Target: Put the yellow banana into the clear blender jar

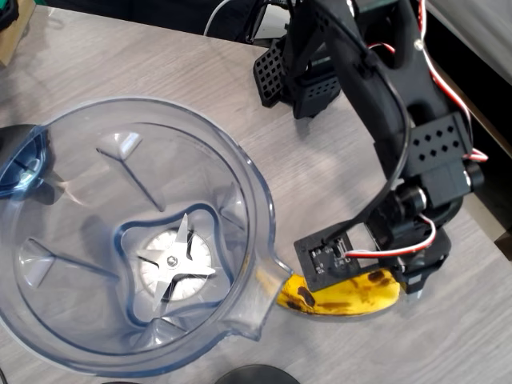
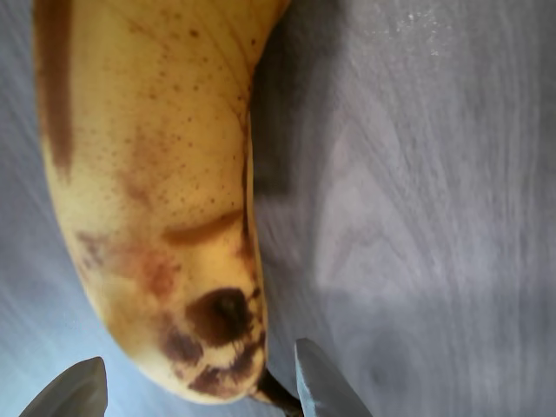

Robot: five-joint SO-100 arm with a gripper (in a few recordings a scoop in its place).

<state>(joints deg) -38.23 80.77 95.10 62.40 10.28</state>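
Jaws stand open in the wrist view, the gripper (image 2: pixel 200 387) straddling the yellow banana (image 2: pixel 156 200) at its dark tip. In the overhead view the banana (image 1: pixel 352 298) lies on the table (image 1: pixel 200 88) just right of the clear blender jar (image 1: pixel 48 320), near its spout. Best to close squarely before lifting.

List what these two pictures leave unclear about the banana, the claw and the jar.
- Claw grip: the wrist view shows its two tips either side of the yellow banana's end; contact is cut off by the bottom edge. Overhead, the arm covers the claw.
- Banana: overhead, the arm hides its upper side.
- Clear blender jar: its lower rim is cut off by the overhead picture's bottom edge.
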